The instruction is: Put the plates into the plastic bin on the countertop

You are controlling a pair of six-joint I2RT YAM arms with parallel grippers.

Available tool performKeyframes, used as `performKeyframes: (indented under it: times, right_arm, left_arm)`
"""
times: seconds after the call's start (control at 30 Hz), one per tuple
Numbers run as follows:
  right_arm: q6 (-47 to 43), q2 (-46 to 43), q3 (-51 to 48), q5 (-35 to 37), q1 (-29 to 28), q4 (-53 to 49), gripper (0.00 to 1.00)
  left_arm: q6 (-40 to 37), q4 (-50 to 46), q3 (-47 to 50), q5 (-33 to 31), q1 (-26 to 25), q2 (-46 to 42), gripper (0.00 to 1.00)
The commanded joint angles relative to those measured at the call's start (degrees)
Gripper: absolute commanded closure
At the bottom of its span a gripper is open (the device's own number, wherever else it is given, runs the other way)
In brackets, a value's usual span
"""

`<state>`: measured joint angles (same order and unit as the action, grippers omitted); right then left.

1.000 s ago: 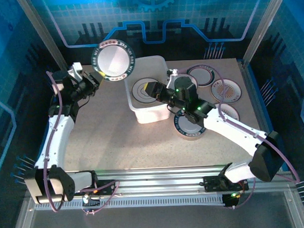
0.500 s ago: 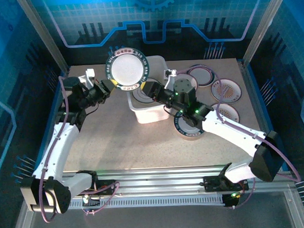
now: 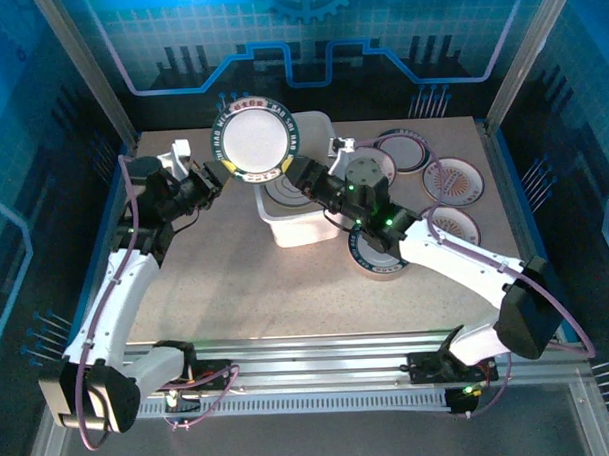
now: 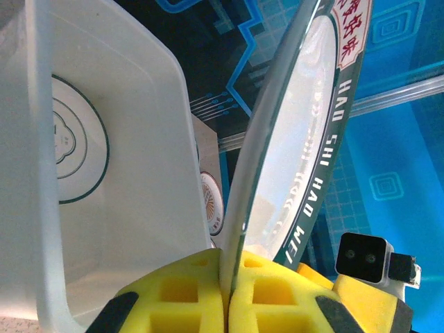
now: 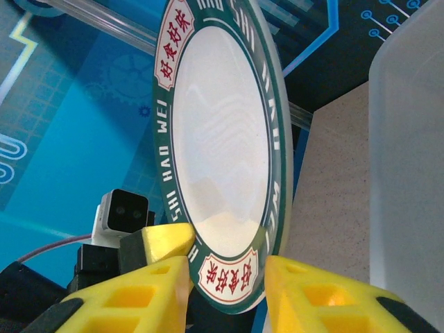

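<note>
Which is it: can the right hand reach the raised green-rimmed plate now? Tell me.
Probably yes: the right hand straddles the rim of the plate, fingers open, nothing in between. The left hand pinches that rim close beside.

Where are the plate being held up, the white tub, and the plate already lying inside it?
held plate (image 3: 253,140), top view, its white centre.
plastic bin (image 3: 297,231), top view, its near wall.
plate in the bin (image 4: 73,149), left wrist view, its centre.

Green-rimmed plate (image 5: 218,152): glazed ceramic look, glossy, smooth, reflections seen on white centre. Plastic bin (image 4: 139,139): translucent white plastic, smooth, slight sheen. Countertop (image 3: 226,281): matt, speckled beige. Finger pads (image 4: 184,298): yellow, matt, moulded. Rails (image 3: 319,350): brushed metal.
</note>
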<state>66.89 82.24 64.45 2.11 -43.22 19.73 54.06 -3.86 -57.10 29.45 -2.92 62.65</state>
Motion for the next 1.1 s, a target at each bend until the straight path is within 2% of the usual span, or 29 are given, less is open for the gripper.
performKeyframes:
  times: [0.0,0.3,0.53,0.93,1.07]
  right_arm:
    - [1.45,0.62,-1.17,0.96,-0.82,3.07,0.63]
    - [0.95,-3.28,-4.64,3.39,-0.99,0.89,0.54]
    - [0.61,-1.38,-2.87,3.12,-1.0,1.78,0.54]
    - [4.97,4.62,-0.09,1.79,-1.05,7.79,0.64]
    - [5.98,5.13,0.07,1.72,-1.04,8.55,0.75]
  left_arm:
    - [0.64,1.6,0.15,0.25,-0.6,-2.4,1.0]
    - [-0.41,0.43,-0.29,-0.59,-0.62,-2.54,1.0]
    - [-0.44,0.43,-0.21,-0.4,-1.17,-2.54,1.0]
    - [-0.54,0.17,0.08,-0.52,-1.92,-2.54,1.0]
    - [-1.15,-0.57,-0.01,-0.76,-2.0,-2.44,1.0]
